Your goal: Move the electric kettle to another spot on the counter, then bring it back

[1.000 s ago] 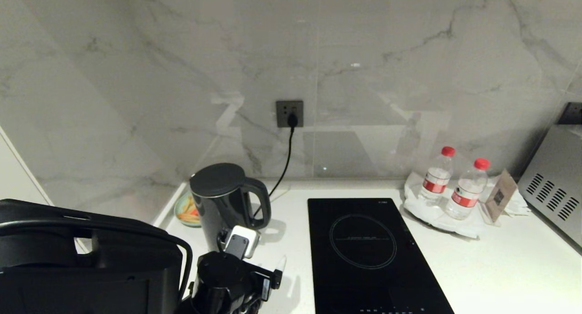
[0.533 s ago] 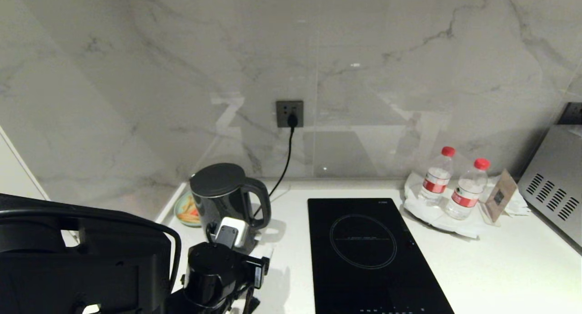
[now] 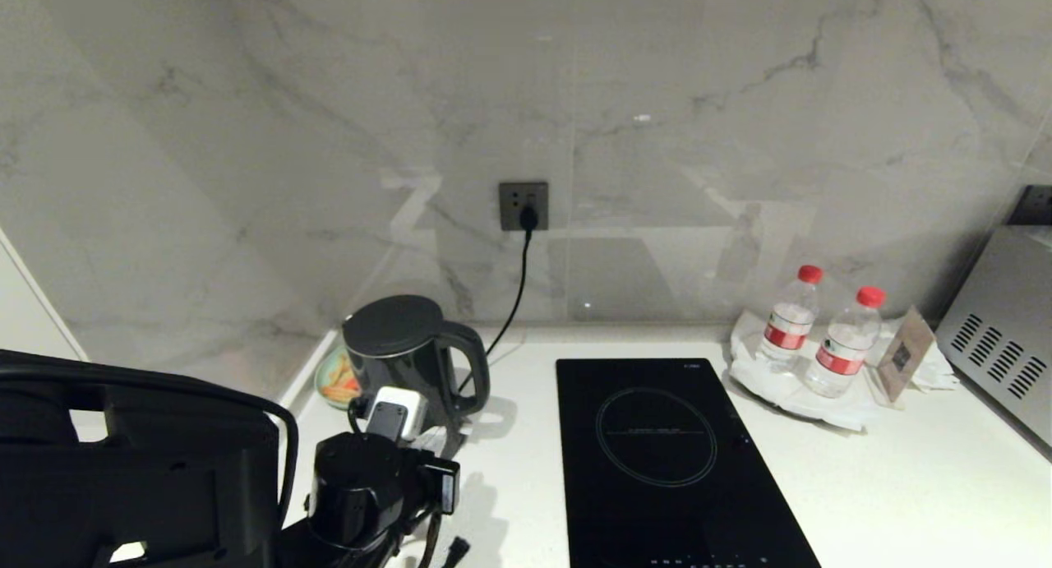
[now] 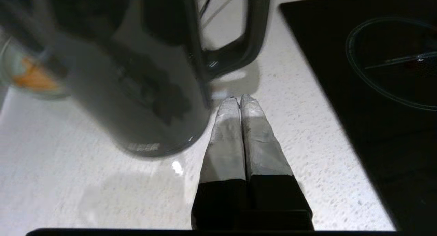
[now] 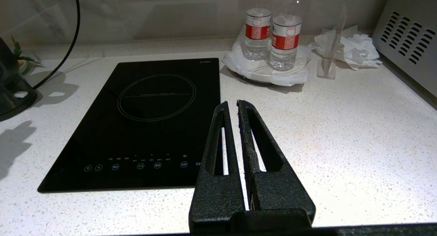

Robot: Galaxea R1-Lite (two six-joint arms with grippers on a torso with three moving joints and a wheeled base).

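The dark electric kettle [image 3: 403, 346] stands upright at the back left of the white counter [image 3: 904, 486], its loop handle [image 3: 472, 371] turned toward the hob. My left gripper [image 3: 436, 443] is low in front of it. In the left wrist view this gripper [image 4: 239, 98] is shut with nothing between its pads, its tips beside the kettle [image 4: 136, 92] at its foot and just short of the handle [image 4: 252, 41]. My right gripper [image 5: 231, 104] is shut and empty, parked above the counter by the hob's front right corner.
A black induction hob [image 3: 657, 453] lies to the right of the kettle. A small plate [image 3: 337, 379] of food sits behind the kettle, and a cord runs up to the wall socket [image 3: 523, 206]. Two water bottles [image 3: 789, 317] and a metal appliance [image 3: 1003, 330] stand at the right.
My left gripper has shut from wide open on nothing and the arm has shifted left, closer to the kettle's front. The kettle has stayed put.
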